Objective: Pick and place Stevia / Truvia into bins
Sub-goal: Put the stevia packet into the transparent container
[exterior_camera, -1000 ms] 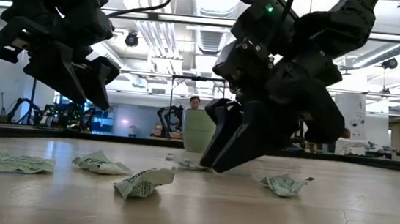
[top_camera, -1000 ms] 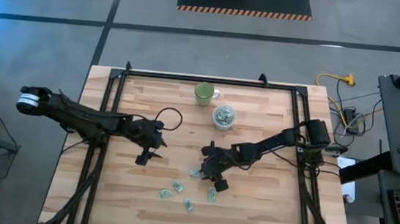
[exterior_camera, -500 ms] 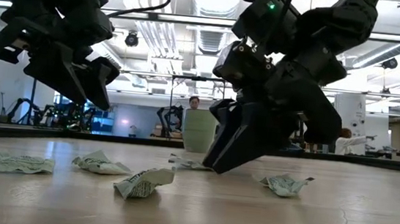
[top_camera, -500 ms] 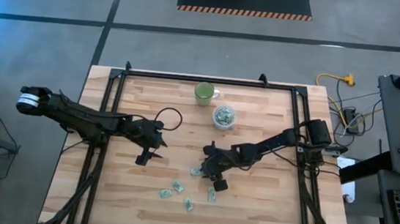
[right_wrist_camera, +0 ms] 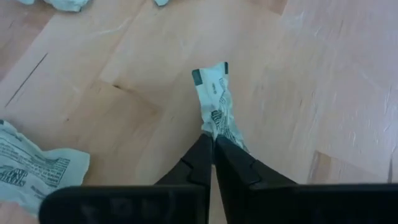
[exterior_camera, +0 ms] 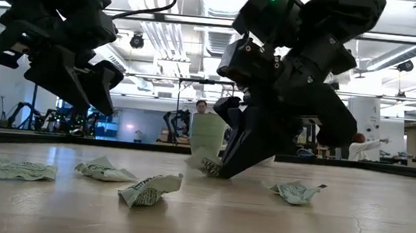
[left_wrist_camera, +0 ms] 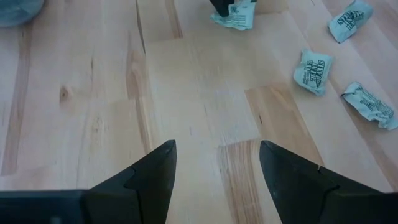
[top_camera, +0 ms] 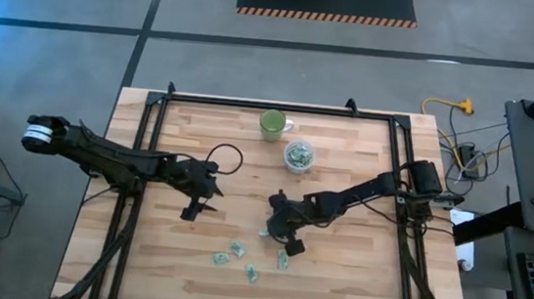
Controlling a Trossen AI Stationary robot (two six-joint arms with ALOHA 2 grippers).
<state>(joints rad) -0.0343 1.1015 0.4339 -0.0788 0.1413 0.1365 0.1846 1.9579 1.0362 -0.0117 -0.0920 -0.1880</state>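
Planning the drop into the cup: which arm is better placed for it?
Right. The right gripper is shut on a sachet, nearer the cup; the left gripper hangs open and empty.

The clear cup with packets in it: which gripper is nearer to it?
Right. The right gripper, shut on a packet, sits well in front of the cup. The left gripper hangs open farther off, toward the table's left side.
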